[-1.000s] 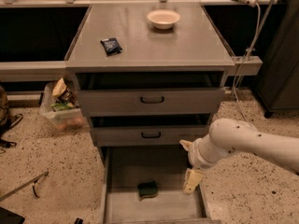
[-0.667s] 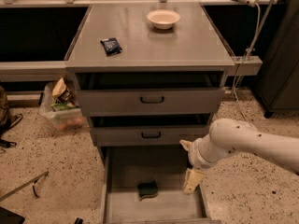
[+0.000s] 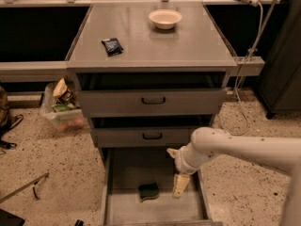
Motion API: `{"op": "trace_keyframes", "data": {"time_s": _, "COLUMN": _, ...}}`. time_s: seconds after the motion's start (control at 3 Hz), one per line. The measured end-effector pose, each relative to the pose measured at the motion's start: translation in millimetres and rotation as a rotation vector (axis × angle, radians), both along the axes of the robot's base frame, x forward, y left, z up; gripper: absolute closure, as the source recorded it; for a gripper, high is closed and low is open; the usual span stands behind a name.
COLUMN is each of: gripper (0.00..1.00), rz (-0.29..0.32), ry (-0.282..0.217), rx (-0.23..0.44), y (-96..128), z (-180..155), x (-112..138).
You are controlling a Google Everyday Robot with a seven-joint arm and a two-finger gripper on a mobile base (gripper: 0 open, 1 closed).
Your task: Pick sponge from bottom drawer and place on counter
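**Reaching down for the sponge**

I am at the first part of the job: getting to the sponge. I have not picked it up yet.

My gripper (image 3: 175, 172) is in the lower middle of the frame, hanging over the open bottom drawer (image 3: 123, 171). My big white arm (image 3: 244, 147) comes in from the lower right. My jaws are apart and there is nothing between them. One pale finger (image 3: 180, 185) points down into the drawer. The other one sticks out higher up, near the front of the middle drawer (image 3: 141, 136).

The sponge (image 3: 148, 190) lies flat on the drawer floor, near the bottom of the frame. It is dark green and small. It sits just to the left of my low finger. I think they are close but not touching. Nothing else is in the drawer that I can see.

The counter (image 3: 155, 46) is the flat grey top in the upper middle of the frame. A pale bowl (image 3: 165, 18) sits near its top edge, and a dark packet (image 3: 112, 46) lies toward its left side. There is lots of bare room between them and in front of them.

What do I need to do next? I think I must move a little to the left, so the sponge is between my jaws. Then I go down and close on it softly. The sponge is thin and low, so I have to get right down near the floor of the drawer. I must also watch the middle drawer above me when I lift up, so I do not bump it.
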State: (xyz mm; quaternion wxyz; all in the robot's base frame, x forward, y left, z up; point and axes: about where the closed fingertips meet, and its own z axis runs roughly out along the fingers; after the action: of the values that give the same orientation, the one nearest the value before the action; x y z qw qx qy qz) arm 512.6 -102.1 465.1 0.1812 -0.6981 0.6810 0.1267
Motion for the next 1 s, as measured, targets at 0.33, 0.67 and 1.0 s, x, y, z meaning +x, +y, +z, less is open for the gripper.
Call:
{"op": "trace_keyframes", "data": {"time_s": 0.33, "gripper": 0.0, "rz": 0.028, "ry": 0.034, "rx": -0.006, "y": 25.0, "z": -62.7, "x": 15.3}}
{"op": "trace_keyframes", "data": {"time_s": 0.67, "gripper": 0.0, "rz": -0.018, "ry": 0.128, "rx": 0.045, "y": 31.7, "z": -137.8, "x": 21.3}}
{"op": "trace_keyframes", "data": {"time_s": 1.0, "gripper": 0.0, "rz": -0.018, "ry": 0.128, "rx": 0.045, "y": 31.7, "z": -137.8, "x": 21.3}}
